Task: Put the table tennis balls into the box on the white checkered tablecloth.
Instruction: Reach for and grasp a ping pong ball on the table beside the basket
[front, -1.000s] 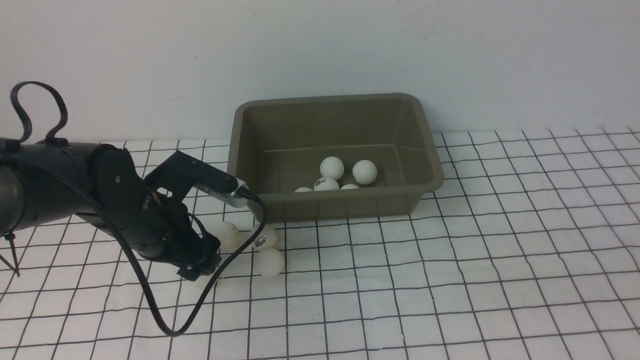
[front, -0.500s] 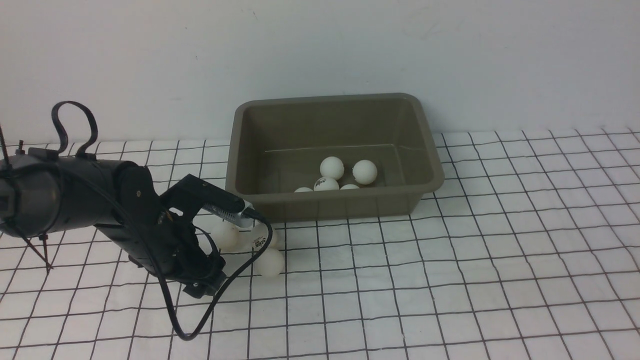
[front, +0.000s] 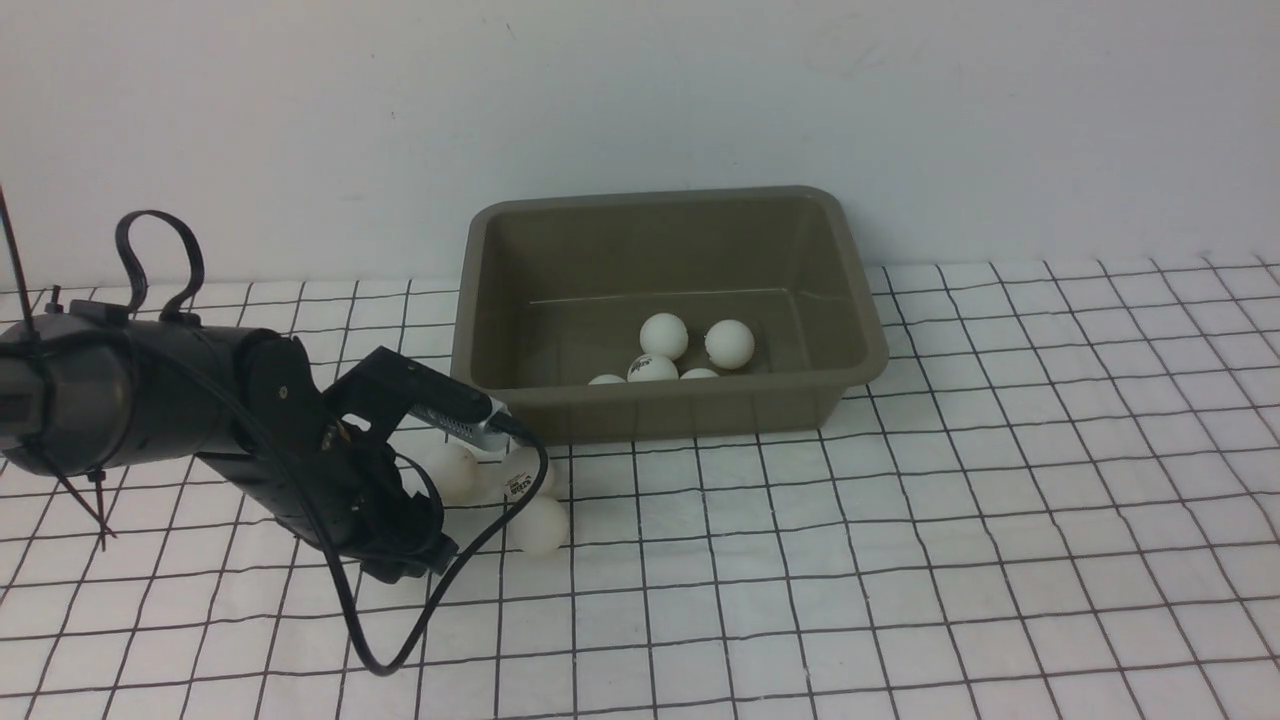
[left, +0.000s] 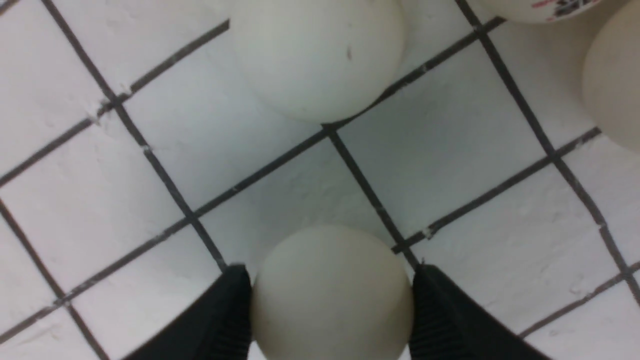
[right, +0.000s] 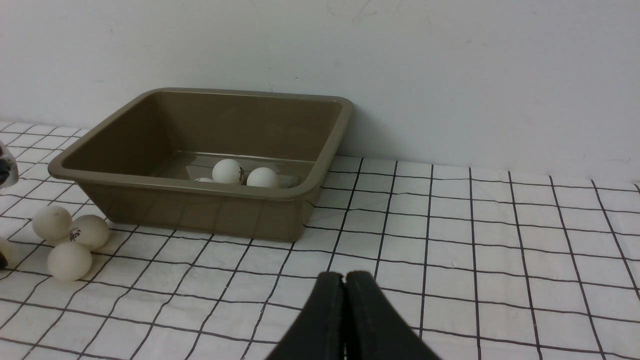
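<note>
- My left gripper (left: 332, 300): closing on a ball (left: 332, 295), near side of the box.
- Right gripper (right: 344, 282): fingertips together.
- Box (front: 660, 410): far side of cloth (front: 950, 560), balls (front: 730, 344) inside.

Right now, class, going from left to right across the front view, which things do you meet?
Left gripper, ball with the printed logo, box, bare stretch of cloth.

Balls (front: 539, 525) crowd box's (front: 690, 412) near-left corner; cloth (front: 980, 560) right clear.
</note>
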